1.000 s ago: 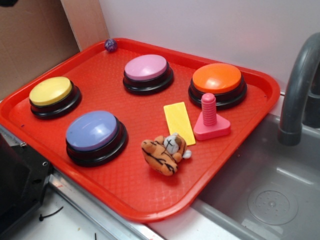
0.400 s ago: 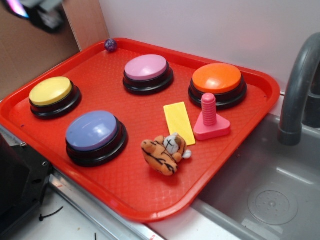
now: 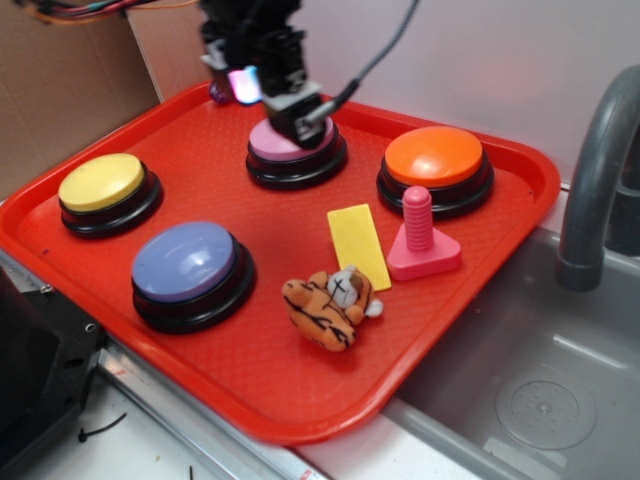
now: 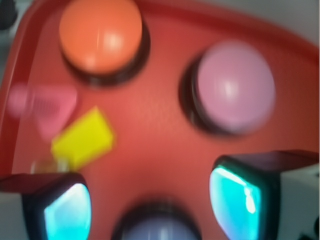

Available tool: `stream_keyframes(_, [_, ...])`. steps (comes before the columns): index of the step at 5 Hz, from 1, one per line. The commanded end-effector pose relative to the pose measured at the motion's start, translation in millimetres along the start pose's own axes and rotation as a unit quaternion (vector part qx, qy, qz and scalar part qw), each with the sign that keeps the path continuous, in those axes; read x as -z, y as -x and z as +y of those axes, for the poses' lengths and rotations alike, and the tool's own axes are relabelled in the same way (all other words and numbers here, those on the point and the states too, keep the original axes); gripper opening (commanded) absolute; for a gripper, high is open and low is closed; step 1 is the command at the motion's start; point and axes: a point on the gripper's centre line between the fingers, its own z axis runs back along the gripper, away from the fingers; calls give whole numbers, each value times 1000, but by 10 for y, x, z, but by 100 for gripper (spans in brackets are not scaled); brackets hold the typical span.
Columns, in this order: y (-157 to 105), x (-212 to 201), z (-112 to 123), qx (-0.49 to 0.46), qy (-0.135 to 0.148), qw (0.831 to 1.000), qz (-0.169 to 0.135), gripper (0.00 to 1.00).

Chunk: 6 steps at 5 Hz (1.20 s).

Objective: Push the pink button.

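Observation:
The pink button [image 3: 272, 147] is a mauve-pink dome on a black base at the back middle of the red tray [image 3: 270, 385]. My gripper [image 3: 272, 100] hangs over the button's top and hides part of it; I cannot tell whether it touches. The wrist view is blurred by motion. There the pink button [image 4: 234, 87] lies at the upper right, ahead of the gripper [image 4: 150, 197]. Its jaws stand wide apart and open, with only tray floor and the lavender-blue button [image 4: 157, 227] between them.
On the tray also sit an orange button [image 3: 433, 157], a yellow button [image 3: 101, 182], a lavender-blue button [image 3: 184, 262], a yellow block [image 3: 357, 243], a pink bolt toy [image 3: 420, 240] and a tiger plush [image 3: 328, 305]. A grey sink [image 3: 540, 400] and faucet [image 3: 595, 180] lie right.
The arm has swept in from the upper left corner of the exterior view and now hangs over the pink button. Nothing on the tray has moved.

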Motion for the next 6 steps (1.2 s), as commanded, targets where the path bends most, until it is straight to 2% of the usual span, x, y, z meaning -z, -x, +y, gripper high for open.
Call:
stream_keyframes(1, [-468, 59, 670, -31, -1, 998, -49, 100])
stream_keyframes(2, [-431, 200, 724, -27, -7, 999, -44, 100])
stream_keyframes(4, [-260, 547, 868, -45, -2, 999, -14, 100])
stream_keyframes(5, [-242, 628, 787, -30, -20, 999, -19, 100])
stream_keyframes(6, [-259, 611, 741, -14, -12, 1000, -3, 100])
